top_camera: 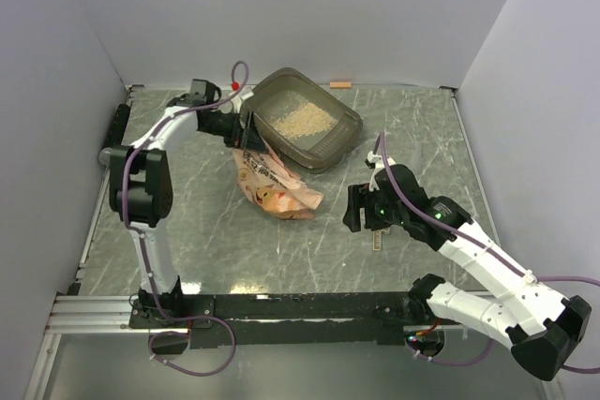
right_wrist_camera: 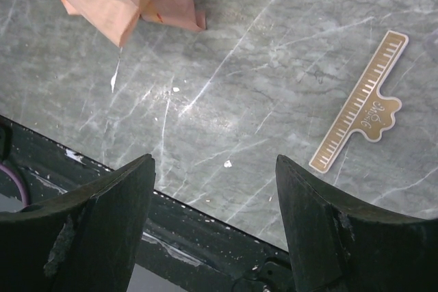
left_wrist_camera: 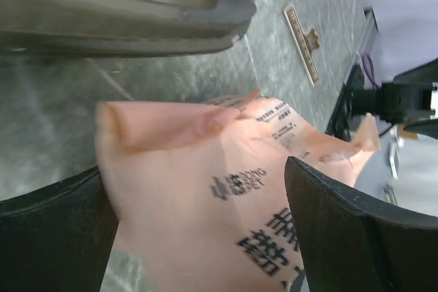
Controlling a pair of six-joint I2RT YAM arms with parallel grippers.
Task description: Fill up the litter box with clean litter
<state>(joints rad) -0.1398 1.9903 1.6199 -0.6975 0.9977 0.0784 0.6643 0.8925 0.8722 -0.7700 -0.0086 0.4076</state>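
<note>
The grey-brown litter box (top_camera: 345, 136) stands at the back middle of the table, and pale tan clean litter (top_camera: 305, 120) covers part of its floor. The salmon-pink bag (top_camera: 277, 185) lies slumped on the table in front of the box, its upper end up against the box's near-left wall. My left gripper (top_camera: 246, 131) is at that upper end. In the left wrist view its jaws stand wide, the gripper (left_wrist_camera: 195, 167) open around the printed bag (left_wrist_camera: 205, 196) just below the box wall (left_wrist_camera: 137, 29). My right gripper (top_camera: 359, 209) hangs open and empty (right_wrist_camera: 213, 160) over bare table, right of the bag.
A flat tan ruler-like tag (top_camera: 378, 243) lies on the table by the right gripper, also in view as the tag (right_wrist_camera: 361, 102). A small orange piece (top_camera: 339, 84) sits at the back wall. The black rail (top_camera: 300, 306) runs along the near edge. White walls enclose three sides.
</note>
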